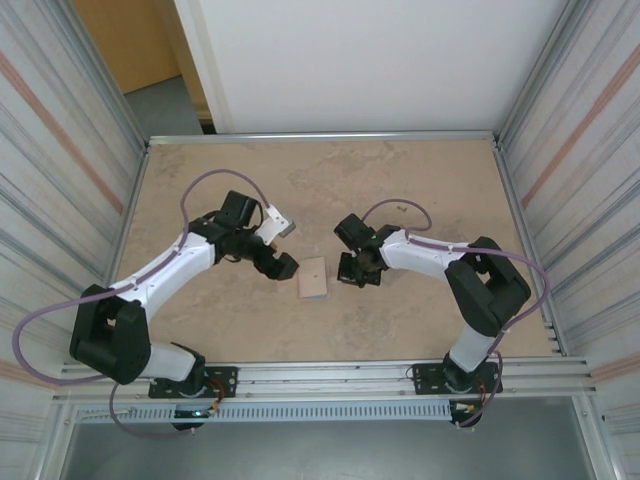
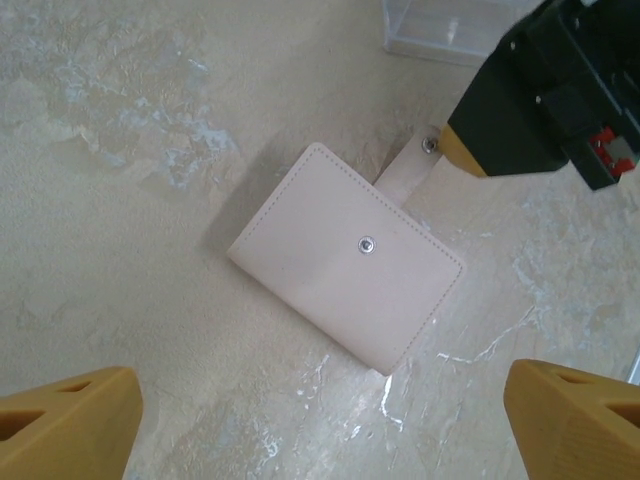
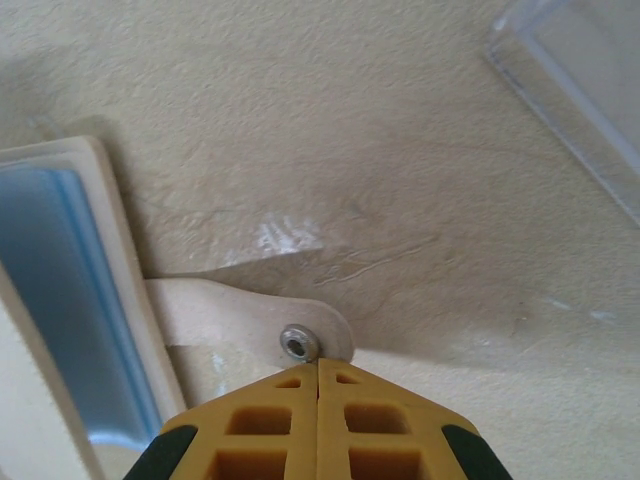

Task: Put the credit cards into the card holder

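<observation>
clear case: cut by top edge | card holder: cut at left edge

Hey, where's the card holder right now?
The card holder lies near the table's middle in the top view, between the left gripper and the right gripper, whose shut tips sit at its snap tab.

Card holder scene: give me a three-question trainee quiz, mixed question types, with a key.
1. True or false: the left gripper is open.
2. The shut right gripper has its tips at which part of the card holder? A snap tab, B front face, C fold.
3. Right wrist view: what colour is the inner pocket?
Key: 1 true; 2 A; 3 pale blue.
</observation>
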`<act>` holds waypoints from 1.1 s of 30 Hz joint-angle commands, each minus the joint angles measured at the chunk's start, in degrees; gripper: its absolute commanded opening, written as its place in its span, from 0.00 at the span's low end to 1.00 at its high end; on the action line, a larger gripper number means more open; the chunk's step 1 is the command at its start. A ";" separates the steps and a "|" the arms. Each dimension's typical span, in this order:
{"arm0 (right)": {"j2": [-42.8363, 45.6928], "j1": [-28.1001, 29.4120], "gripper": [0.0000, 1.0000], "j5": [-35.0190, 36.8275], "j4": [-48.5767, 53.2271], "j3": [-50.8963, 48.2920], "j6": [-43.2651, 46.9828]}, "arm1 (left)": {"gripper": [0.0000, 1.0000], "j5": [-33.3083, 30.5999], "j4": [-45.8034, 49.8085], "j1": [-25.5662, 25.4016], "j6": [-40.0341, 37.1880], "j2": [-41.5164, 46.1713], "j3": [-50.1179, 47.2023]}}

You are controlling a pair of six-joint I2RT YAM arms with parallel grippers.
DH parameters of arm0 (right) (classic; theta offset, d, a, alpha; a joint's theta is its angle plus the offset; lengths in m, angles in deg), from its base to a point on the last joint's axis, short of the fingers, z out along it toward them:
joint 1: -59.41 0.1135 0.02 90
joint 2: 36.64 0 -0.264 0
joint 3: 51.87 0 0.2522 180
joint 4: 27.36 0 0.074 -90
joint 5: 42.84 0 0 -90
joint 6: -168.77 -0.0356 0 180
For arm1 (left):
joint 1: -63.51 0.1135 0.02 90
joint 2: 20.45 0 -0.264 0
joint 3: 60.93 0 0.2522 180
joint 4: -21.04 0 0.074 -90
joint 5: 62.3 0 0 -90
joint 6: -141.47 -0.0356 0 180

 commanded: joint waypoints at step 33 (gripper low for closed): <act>-3.99 -2.52 0.00 -5.06 -4.48 0.25 1.29 | 0.93 -21.80 -9.18 -13.99 -8.84 -1.22 -6.61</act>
